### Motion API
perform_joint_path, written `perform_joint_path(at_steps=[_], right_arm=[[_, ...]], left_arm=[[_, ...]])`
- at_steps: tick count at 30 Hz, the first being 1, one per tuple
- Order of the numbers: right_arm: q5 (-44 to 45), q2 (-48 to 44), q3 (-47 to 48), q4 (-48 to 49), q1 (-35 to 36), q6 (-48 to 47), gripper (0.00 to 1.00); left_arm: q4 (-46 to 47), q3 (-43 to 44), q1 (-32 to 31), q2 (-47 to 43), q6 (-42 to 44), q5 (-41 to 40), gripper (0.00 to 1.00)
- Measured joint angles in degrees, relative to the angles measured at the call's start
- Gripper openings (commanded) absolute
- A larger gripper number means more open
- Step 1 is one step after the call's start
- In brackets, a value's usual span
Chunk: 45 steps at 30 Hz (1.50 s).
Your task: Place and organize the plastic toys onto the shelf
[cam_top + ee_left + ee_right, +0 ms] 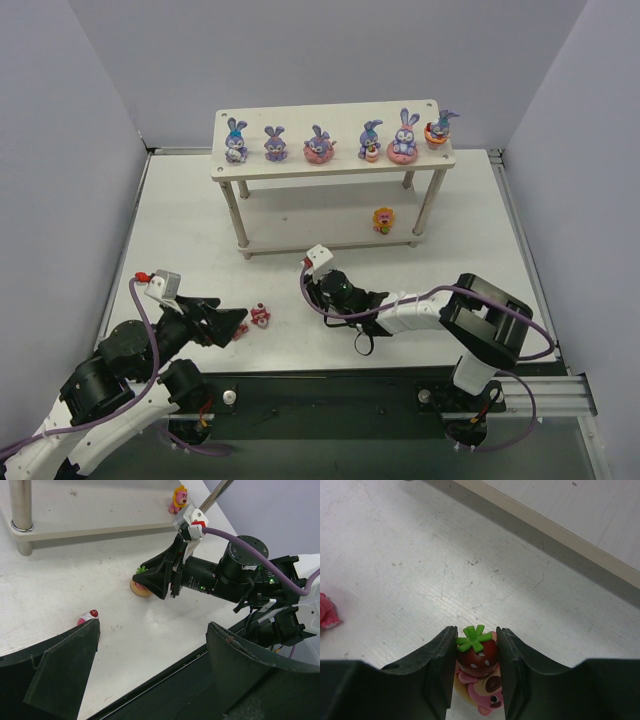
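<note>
Your right gripper [476, 631] lies low over the desk [180, 230], and the strawberry-topped toy [477, 656] sits squarely between its fingers. Both fingers press against the sides of the red berry, so the gripper is drawn in to the toy's width and has hold of it. The green leaves show just at the fingertips. The pink bear-like body under the berry lies deeper in the gap, toward the wrist. From the left wrist camera, the toy's pale round base appears to rest on the desk under those fingertips.

Your left gripper [153, 627] is spread as wide as it goes and has nothing in it. A small pink and red toy [88, 616] lies on the desk right at the tip of one of its fingers, outside the gap.

The shelf [340, 118] stands ahead of both grippers, nearer to the right one. Six bunnies [319, 146] are lined up along its top board, and a yellow toy [384, 220] stands on its lower board.
</note>
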Motion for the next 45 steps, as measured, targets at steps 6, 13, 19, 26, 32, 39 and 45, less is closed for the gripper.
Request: perform_joint_path(at_steps=[6,13,19,26,32,39,45], right_arm=[[1.4,-3.39,0.13,-5.46,0.04,0.72,0.0],[5.33,-11.87,4.94,-13.55,0.76,0.63,0.0],[8.24,-12.13,12.46,-16.46,-1.62,0.48,0.0],[10.38,-6.45,17.22,-18.03,-8.11,2.69,0.0],[13.33,-2.99,19.39,-20.24,-10.54,5.6,0.0],[17.46,1.66,24.24,-21.75,-11.43,8.24,0.0],[20.46,5.75,27.3,-23.37,-12.57,11.61,0.0]], left_arm=[[0.0,-0.02,0.0,0.0,0.02,0.0,0.97],[0.02,-0.02,0.02,-0.39,0.02,0.0,0.97],[0.0,-0.02,0.0,-0.66,0.02,0.0,0.97],[0.02,-0.02,0.02,-0.74,0.02,0.02,0.97],[0.02,-0.02,0.02,-0.74,0.11,0.22,0.97],[0.02,-0.02,0.02,-0.74,0.17,0.24,0.97],[0.02,-0.02,0.02,-0.74,0.17,0.26,0.97]])
